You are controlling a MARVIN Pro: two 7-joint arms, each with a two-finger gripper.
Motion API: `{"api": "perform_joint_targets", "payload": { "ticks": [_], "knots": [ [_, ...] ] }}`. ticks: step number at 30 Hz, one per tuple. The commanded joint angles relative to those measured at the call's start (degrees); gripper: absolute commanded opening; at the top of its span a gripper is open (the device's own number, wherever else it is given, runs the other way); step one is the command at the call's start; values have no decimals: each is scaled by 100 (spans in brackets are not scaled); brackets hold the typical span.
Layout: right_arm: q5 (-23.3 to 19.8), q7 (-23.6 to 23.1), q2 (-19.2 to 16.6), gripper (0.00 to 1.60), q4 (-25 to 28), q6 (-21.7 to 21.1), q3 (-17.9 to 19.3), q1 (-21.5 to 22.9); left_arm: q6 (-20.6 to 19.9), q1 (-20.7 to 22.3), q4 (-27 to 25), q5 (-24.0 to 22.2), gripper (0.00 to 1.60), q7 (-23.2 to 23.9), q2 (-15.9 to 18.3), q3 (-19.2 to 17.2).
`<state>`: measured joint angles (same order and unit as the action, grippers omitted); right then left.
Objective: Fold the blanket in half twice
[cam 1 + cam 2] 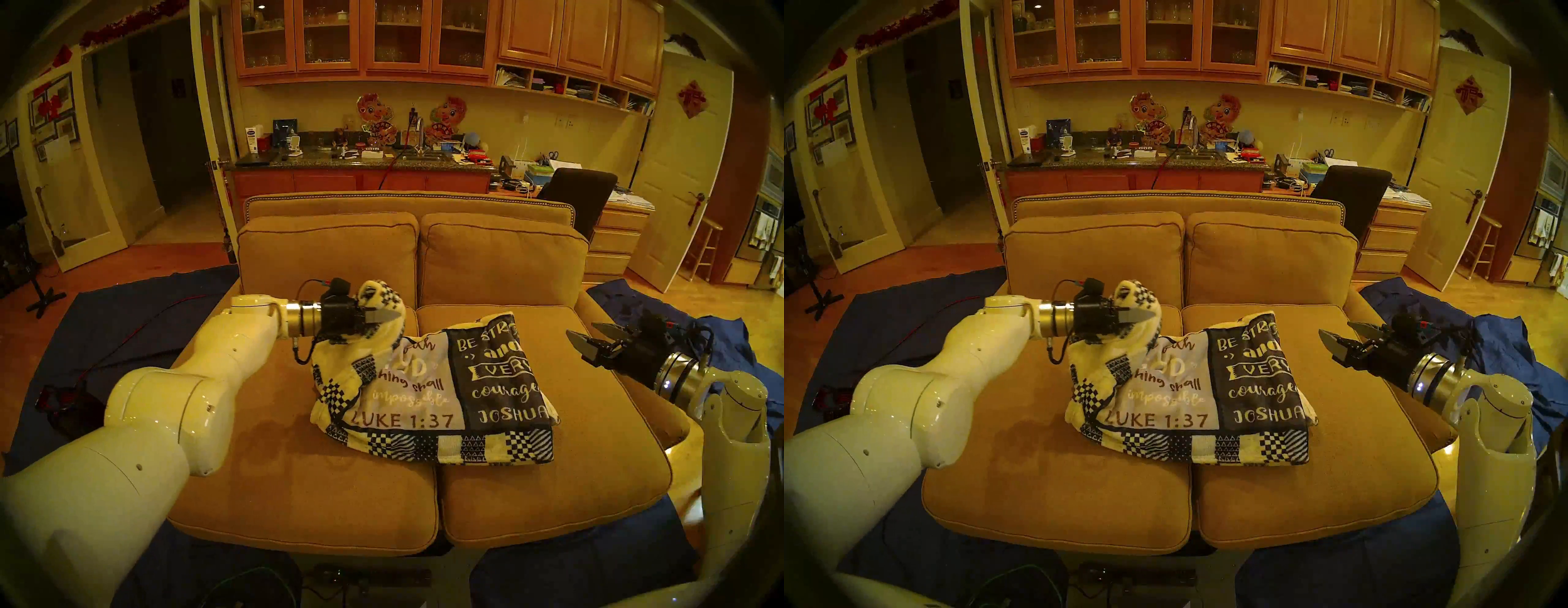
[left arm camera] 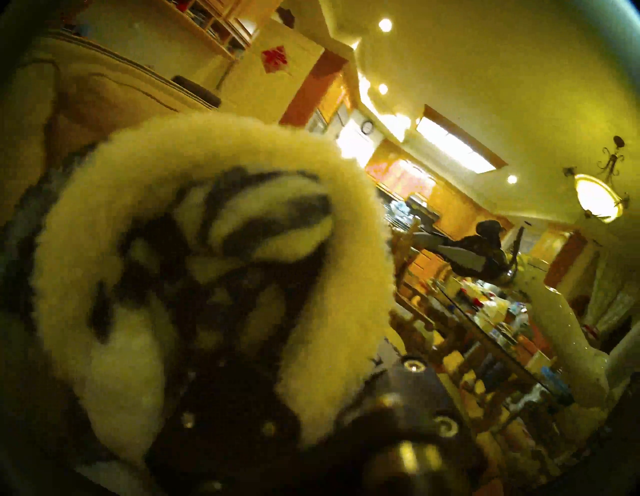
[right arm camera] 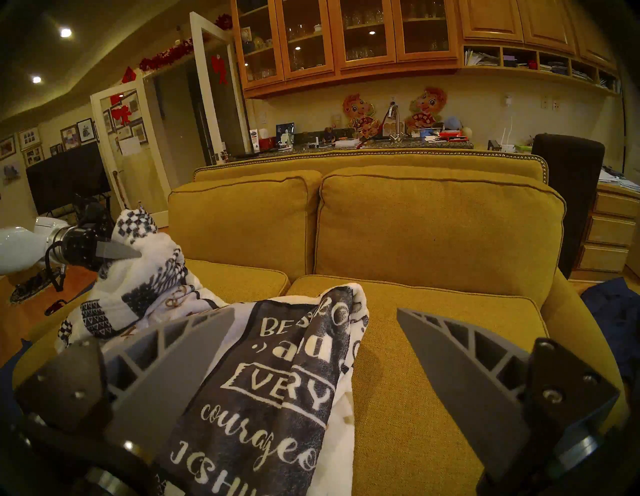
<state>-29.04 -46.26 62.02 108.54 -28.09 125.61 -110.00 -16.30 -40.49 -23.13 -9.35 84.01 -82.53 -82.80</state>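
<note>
The blanket [image 1: 458,390] [image 1: 1212,395] [image 3: 277,388], cream and navy with verse panels and a checkered border, lies folded on the sofa seat [image 1: 263,424], across both cushions. Its left end is lifted off the seat, bunched in my left gripper [image 1: 388,316] [image 1: 1138,315] [image 3: 128,253], which is shut on it. The left wrist view is mostly filled by blurred plush blanket [image 2: 194,270]. My right gripper [image 1: 583,335] [image 1: 1337,335] [image 3: 315,315] hovers open just right of the blanket, holding nothing.
Two back cushions [image 1: 500,263] rise behind the seat. Dark blue cloths [image 1: 729,344] lie on the floor on both sides of the sofa. A dark chair [image 1: 581,195] and a cluttered counter [image 1: 360,159] stand behind it.
</note>
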Motion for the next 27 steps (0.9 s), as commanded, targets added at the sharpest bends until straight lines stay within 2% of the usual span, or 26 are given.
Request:
{"api": "perform_joint_targets", "payload": {
  "ticks": [1, 11, 19, 27],
  "knots": [
    [-4, 2, -22, 160, 45, 6, 27, 28, -214, -240, -523, -123, 0, 99, -390, 84],
    [-4, 2, -22, 160, 46, 6, 27, 28, -546, -638, -1184, -15, 0, 72, -884, 472],
    [-4, 3, -22, 160, 48, 5, 28, 28, -826, -695, -1454, 168, 0, -559, -1337, 788],
    [-4, 2, -22, 160, 46, 6, 27, 28, -1034, -457, -1322, 279, 0, -1501, -1764, 1147]
  ]
}}
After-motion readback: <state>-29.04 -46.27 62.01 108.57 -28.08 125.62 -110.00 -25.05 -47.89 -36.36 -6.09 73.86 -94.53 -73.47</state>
